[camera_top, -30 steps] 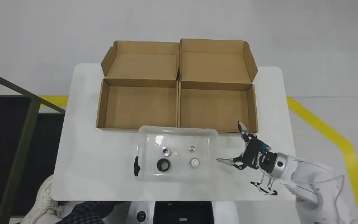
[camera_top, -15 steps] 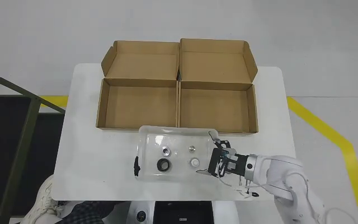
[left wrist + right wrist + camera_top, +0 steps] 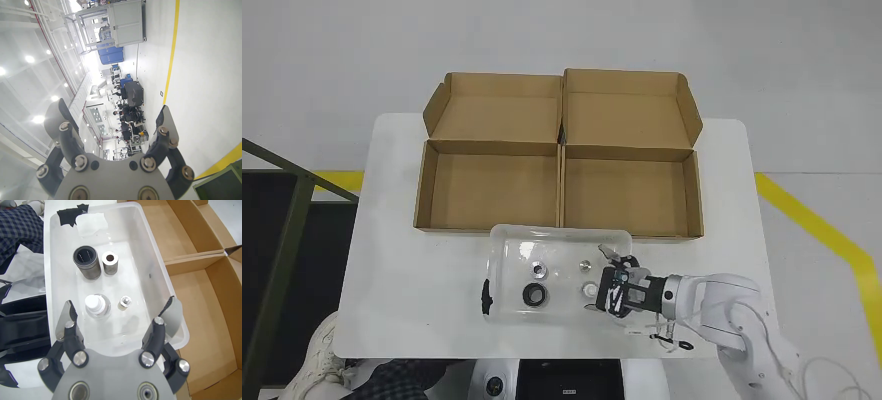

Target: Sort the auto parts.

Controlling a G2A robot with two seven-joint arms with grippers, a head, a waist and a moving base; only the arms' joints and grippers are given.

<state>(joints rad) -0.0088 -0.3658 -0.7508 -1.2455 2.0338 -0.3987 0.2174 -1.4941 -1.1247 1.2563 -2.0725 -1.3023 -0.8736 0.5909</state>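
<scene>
right gripper [image 3: 607,284], spread wide, newly in over the clear bin [image 3: 542,231] on the white table [image 3: 392,250], yellow-striped floor [image 3: 822,130] around

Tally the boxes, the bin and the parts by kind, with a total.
Cardboard boxes: 2
Clear bin: 1
Metal cylinders in the bin: 2
White-capped part: 1
Small metal stud: 1
Total: 7

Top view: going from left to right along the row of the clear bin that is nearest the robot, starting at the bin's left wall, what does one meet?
black tape → linear bearing → white-capped part
</scene>
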